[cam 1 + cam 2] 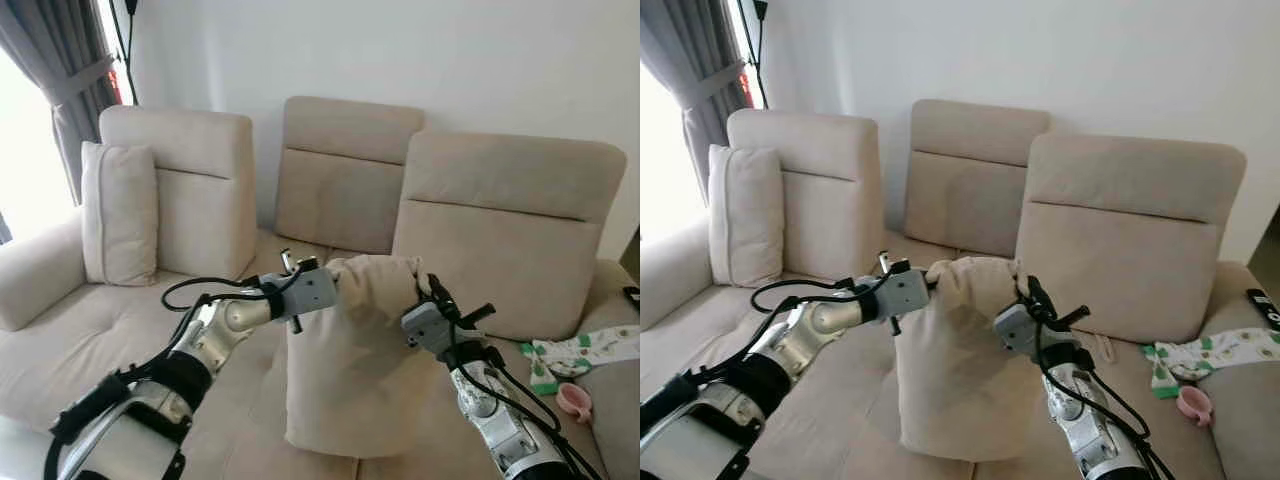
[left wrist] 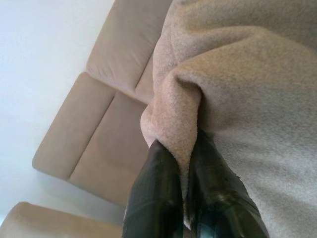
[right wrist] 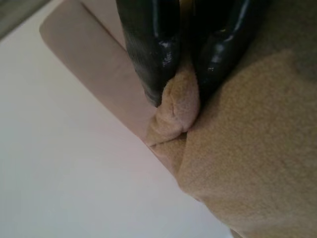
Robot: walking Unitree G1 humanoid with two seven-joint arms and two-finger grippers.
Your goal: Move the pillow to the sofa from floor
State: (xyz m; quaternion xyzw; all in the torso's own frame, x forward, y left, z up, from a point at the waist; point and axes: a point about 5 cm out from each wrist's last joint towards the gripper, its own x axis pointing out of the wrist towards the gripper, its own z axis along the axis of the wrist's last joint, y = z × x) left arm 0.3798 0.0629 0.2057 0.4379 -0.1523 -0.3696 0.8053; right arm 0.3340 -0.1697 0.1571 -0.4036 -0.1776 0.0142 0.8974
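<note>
While two beige pillows show, one pillow [image 1: 350, 350] hangs over the sofa [image 1: 90, 330] seat — left gripper [image 2: 184, 153] and right gripper [image 3: 179, 96] each pinch its fabric, seen close in wrist views.

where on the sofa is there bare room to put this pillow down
Both grippers, left gripper and right gripper, pinch the held pillow by its top corners. Free: the left seat cushion, between the upright pillow and the held one. Crowded: the right end, with a patterned cloth and a pink cup.
</note>
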